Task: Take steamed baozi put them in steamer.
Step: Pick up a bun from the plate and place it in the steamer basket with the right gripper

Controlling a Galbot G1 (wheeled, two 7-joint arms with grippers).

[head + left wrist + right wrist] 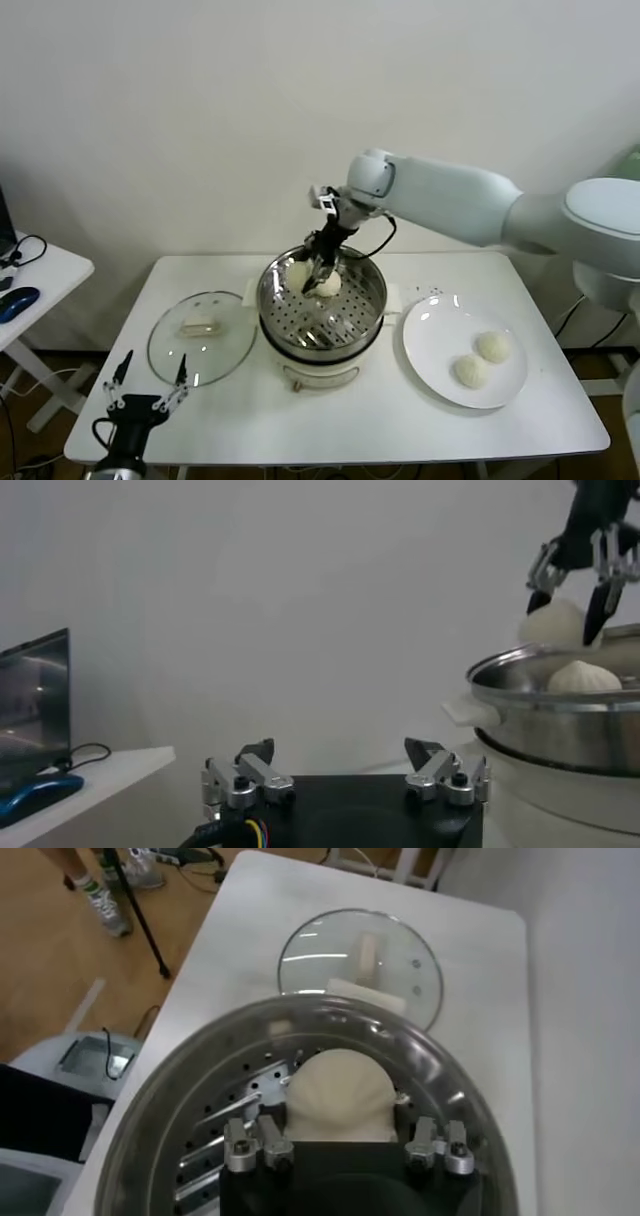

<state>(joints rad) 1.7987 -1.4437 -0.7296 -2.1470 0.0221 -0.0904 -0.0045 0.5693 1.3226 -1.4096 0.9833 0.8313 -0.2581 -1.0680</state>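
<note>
The steel steamer (372, 300) stands on a white pot base at the table's middle. My right gripper (322, 276) is over its back part, shut on a cream-white baozi (330, 285) held at about rim height. In the right wrist view the baozi (340, 1093) sits between the fingers (262, 1140) above the perforated bottom (230, 1118). A second baozi (298, 272) lies in the steamer beside it. Two more baozi (492, 345) (469, 371) lie on the white plate (430, 340). My left gripper (148, 397) is open and empty, parked off the table's front left corner.
A flat glass lid (200, 345) lies on the table left of the steamer, also seen in the right wrist view (400, 968). A side table with a blue mouse (18, 302) stands at the far left. The left wrist view shows the steamer's rim (540, 695) and the right gripper (566, 608) above it.
</note>
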